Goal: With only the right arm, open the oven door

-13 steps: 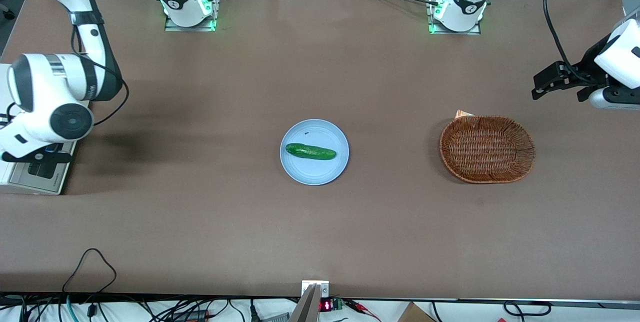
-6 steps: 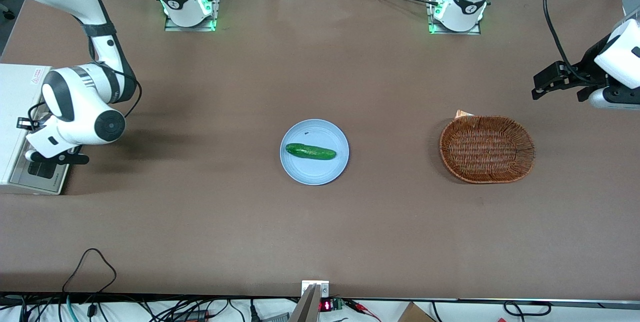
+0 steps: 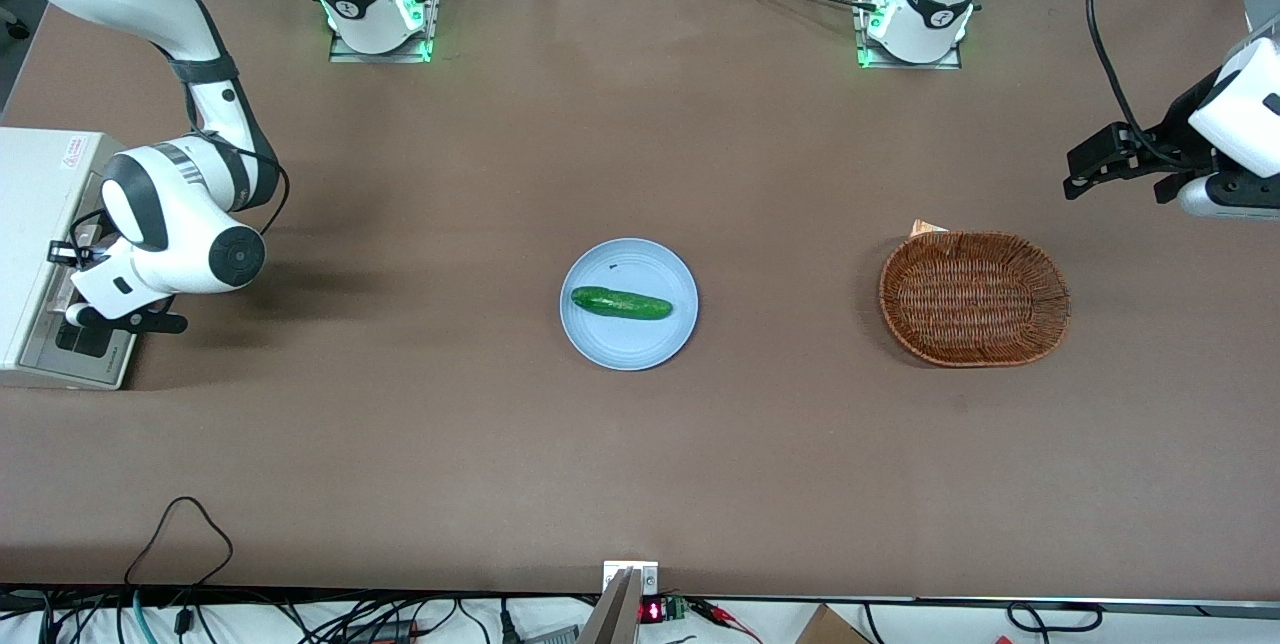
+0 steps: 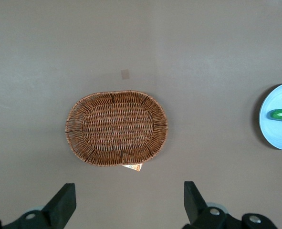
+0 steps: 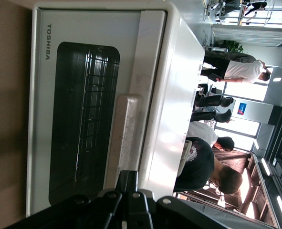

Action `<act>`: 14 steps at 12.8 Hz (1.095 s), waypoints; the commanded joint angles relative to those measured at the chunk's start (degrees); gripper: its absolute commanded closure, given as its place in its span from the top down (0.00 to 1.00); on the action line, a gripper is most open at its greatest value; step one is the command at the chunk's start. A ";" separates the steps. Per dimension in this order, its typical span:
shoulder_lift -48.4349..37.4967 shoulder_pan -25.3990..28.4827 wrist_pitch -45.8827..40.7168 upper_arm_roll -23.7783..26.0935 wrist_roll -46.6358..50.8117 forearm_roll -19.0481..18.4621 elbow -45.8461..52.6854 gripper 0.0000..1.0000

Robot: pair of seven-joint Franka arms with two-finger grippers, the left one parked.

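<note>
One gripper [image 3: 85, 316] on the right arm [image 3: 185, 234] hovers just in front of the closed oven door [image 5: 83, 124], near its handle [image 5: 124, 133]; whether its grip is clenched or released cannot be told. The oven [image 3: 35, 184] sits at the working arm's end of the desk [image 3: 640, 484], at the front view's mid-height edge

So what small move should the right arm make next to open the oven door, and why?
Probably ease the end effector closer onto the bar handle before pulling. The oven door looks shut against the oven, and the end effector sits just in front of the handle, apparently not yet around it.
</note>
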 commanded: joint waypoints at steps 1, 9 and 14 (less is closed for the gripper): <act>0.20 -0.34 0.65 -0.03 2.13 -1.81 -0.61 0.00; 1.52 -0.78 0.65 -0.03 5.29 -3.83 -0.52 0.00; 1.52 -0.78 2.13 0.23 5.12 -2.86 -0.35 0.00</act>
